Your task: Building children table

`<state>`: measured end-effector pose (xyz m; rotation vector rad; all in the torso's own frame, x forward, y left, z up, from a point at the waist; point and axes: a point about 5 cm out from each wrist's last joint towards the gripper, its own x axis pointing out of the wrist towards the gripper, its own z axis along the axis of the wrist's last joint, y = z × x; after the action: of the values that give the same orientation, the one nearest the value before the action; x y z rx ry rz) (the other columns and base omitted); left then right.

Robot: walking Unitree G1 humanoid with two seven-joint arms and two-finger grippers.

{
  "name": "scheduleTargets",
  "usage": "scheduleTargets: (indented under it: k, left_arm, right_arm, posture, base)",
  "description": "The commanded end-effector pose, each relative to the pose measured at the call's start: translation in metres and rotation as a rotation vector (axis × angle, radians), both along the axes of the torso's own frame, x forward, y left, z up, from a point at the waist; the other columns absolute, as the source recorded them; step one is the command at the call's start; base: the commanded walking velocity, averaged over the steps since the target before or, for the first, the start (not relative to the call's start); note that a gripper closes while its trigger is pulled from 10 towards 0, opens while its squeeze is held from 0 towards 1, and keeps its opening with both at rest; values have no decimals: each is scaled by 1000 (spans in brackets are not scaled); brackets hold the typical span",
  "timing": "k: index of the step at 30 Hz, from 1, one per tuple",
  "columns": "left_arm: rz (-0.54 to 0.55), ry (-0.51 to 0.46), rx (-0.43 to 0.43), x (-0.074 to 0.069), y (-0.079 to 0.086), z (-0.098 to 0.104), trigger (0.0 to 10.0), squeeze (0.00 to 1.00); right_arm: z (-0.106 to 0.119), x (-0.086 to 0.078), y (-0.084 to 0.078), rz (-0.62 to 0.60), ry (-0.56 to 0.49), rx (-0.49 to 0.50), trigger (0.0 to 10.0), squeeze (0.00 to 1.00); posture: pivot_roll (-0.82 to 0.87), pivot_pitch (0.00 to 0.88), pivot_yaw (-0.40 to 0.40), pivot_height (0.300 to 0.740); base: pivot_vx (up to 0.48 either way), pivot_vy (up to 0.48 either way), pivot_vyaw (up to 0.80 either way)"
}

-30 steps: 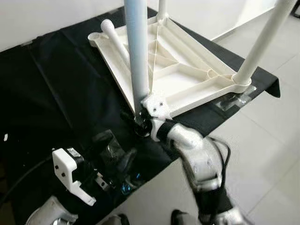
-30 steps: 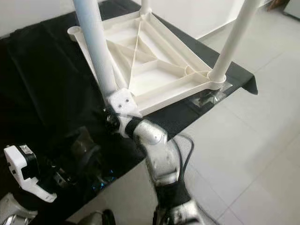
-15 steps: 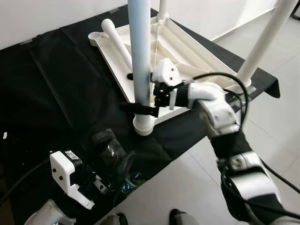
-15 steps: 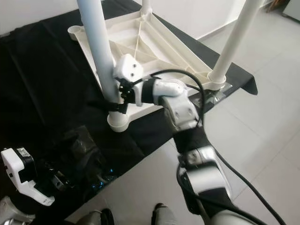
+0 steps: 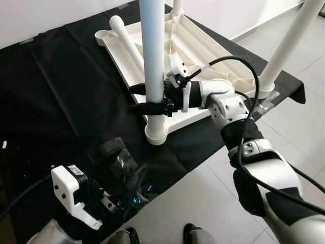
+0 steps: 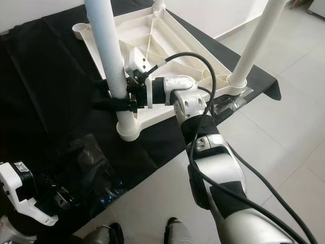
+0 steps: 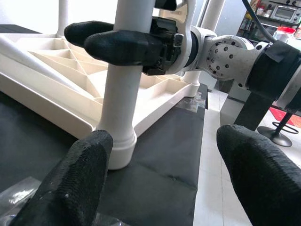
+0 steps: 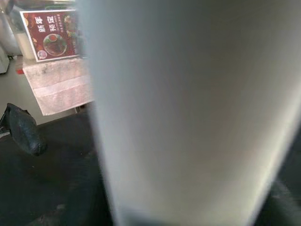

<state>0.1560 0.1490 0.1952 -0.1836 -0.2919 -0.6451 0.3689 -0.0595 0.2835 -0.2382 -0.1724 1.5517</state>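
A white plastic children's table lies upside down on a black cloth. Its near corner leg stands upright in its socket. My right gripper is shut on this leg a short way above the socket, one black finger on each side. A loose leg lies across the underside, beside an empty corner socket. My left gripper is open, low over the cloth's near edge and facing the gripped leg.
Two more legs stand upright at the right corner and the far corner. A crumpled clear plastic bag lies on the cloth near my left gripper. Tiled floor is to the right and in front.
My right gripper has risen from the socket's foot and now clasps the near leg higher up, with both fingers around it. The left arm has barely moved.
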Motion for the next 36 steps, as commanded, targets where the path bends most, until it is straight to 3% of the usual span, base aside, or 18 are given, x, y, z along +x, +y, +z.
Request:
scheduleTargets:
  k: [1,8,12,16,17,19,21,22,23,25,33,34,35,36]
  left_arm:
    - [-3,19,-4,-2,0,-1,10000,0]
    - [-3,20,-4,-1,0,-2,10000,0]
    - [0,19,-6,1,0,-2,10000,0]
    - [0,20,-6,0,0,-2,10000,0]
    - [0,19,-6,1,1,-3,10000,0]
    - [0,19,-6,1,1,-3,10000,0]
    - [-1,14,-7,5,2,-3,10000,0]
    - [-1,14,-7,5,2,-3,10000,0]
    - [-2,13,-6,7,2,-4,10000,0]
    - [-4,13,-4,9,2,-6,10000,0]
    - [-1,11,1,12,3,-8,10000,0]
    - [4,9,1,11,3,-9,10000,0]
    - [4,9,1,11,3,-9,10000,0]
    - [6,9,1,11,4,-9,10000,0]
  right_arm:
    - [4,0,3,4,-11,13,0,0]
    - [2,5,-2,-34,-30,27,0,0]
    - [-5,11,-14,-245,-118,44,0,0]
    - [-7,12,-15,-280,-122,53,0,0]
    - [-24,13,-11,-551,-115,86,0,0]
    - [-24,13,-11,-551,-115,86,0,0]
    - [-89,-40,9,-910,-7,75,0,0]
    - [-89,-40,9,-910,-7,75,0,0]
    - [-97,-59,13,-1007,10,94,0,0]
    - [-99,-66,19,-1008,18,104,0,0]
    - [-93,-61,28,-981,-11,126,0,0]
    - [-90,-60,30,-973,-5,129,2392,0]
    - [-90,-60,30,-973,-5,129,2392,0]
    - [-86,-59,33,-934,-4,126,10000,0]
  posture:
    - [79,304,-5,740]
    - [71,292,-3,740]
    - [60,288,-4,740]
    - [53,286,-9,740]
    - [51,281,-13,740]
    - [51,281,-13,740]
    - [38,274,2,740]
    - [38,274,2,740]
    - [34,249,10,740]
    - [33,236,6,740]
    - [33,223,-1,740]
    - [35,221,-3,740]
    - [35,221,-3,740]
    - [41,221,4,740]
  base:
    - [0,0,0]
    - [0,0,0]
    - [0,0,0]
    - [0,0,0]
    - [0,0,0]
    - [0,0,0]
    - [0,0,0]
    - [0,0,0]
    - [0,0,0]
    - [0,0,0]
    - [0,0,0]
    - [0,0,0]
    - [0,0,0]
    - [0,0,0]
